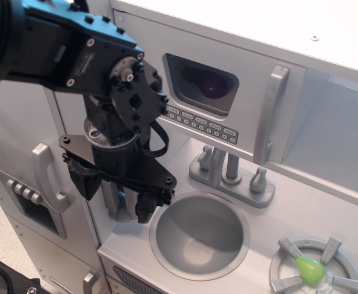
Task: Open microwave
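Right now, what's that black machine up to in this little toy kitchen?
A black robot arm hangs over the counter of a grey toy kitchen, its claw pointing down beside the round sink. It holds nothing that I can see. The microwave above the faucet looks shut, and the arm is not touching its tall silver handle, which is off to the right. A small green object sits on the burner.
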Tool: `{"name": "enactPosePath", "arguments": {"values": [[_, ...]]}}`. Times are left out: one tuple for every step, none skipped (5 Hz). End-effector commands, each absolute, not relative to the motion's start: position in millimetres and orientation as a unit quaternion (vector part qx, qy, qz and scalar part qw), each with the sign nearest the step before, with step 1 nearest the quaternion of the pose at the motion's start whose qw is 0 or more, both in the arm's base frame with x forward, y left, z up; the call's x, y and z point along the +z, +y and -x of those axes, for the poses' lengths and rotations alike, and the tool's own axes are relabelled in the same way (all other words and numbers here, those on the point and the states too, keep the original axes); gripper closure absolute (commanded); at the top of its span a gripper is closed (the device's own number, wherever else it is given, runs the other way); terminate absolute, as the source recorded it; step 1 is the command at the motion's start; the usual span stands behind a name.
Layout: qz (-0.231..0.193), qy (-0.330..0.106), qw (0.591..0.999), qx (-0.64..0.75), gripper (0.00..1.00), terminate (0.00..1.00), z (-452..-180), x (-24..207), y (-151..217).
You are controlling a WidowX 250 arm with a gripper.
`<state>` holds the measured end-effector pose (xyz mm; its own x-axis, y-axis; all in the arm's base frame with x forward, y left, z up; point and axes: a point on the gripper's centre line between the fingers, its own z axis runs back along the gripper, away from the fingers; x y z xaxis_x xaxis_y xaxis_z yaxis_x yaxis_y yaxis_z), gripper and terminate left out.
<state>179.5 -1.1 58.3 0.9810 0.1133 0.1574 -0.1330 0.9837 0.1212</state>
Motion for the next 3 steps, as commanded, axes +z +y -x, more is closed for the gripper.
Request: {"name": "enactPosePath", "arguments": {"values": [[-0.066, -0.075, 0.993, 0.062, 0.00, 0.00, -179.5, 58.3, -1.1], [-0.029, -0.094, 0.994, 0.054, 0.00, 0.00, -194.3, 61.9, -27.6], [0.006, -0.099, 0.993, 0.069, 0.00, 0.00, -203.6, 69.9, -51.5]]}}
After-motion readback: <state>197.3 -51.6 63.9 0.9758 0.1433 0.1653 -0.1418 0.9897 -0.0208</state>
